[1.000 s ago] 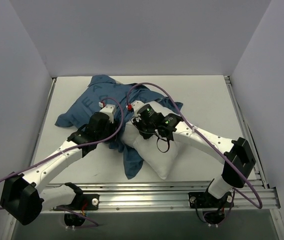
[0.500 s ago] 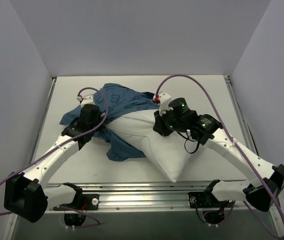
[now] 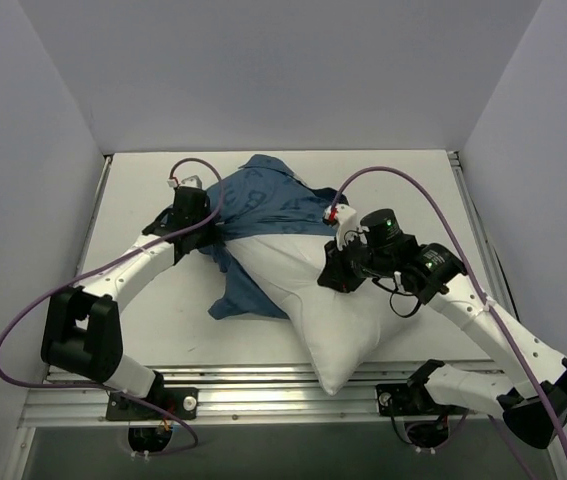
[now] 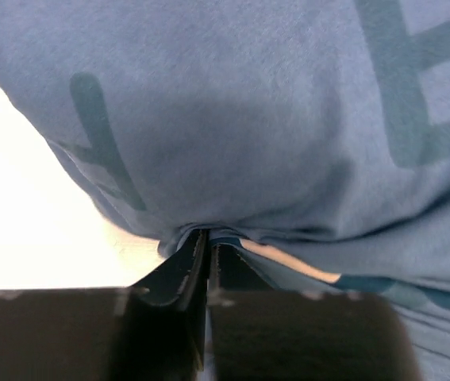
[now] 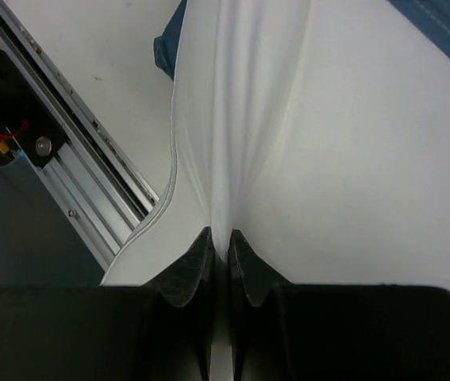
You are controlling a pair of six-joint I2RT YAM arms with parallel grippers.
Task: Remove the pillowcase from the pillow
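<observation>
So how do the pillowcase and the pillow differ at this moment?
Colour: the pillowcase is dark blue with darker letters; the pillow is plain white.
Shape: the pillowcase is limp and crumpled over the pillow's far end; the pillow is plump and mostly bare.
Hold: the left gripper pinches the pillowcase; the right gripper pinches the pillow.
Shared: both are soft cloth, each caught in shut jaws.

A plump white pillow (image 3: 303,290) lies diagonally on the counter (image 3: 413,190), mostly bared, while its dark-blue, letter-printed pillowcase (image 3: 263,195) sits bunched over the far end, a flap trailing left.
</observation>
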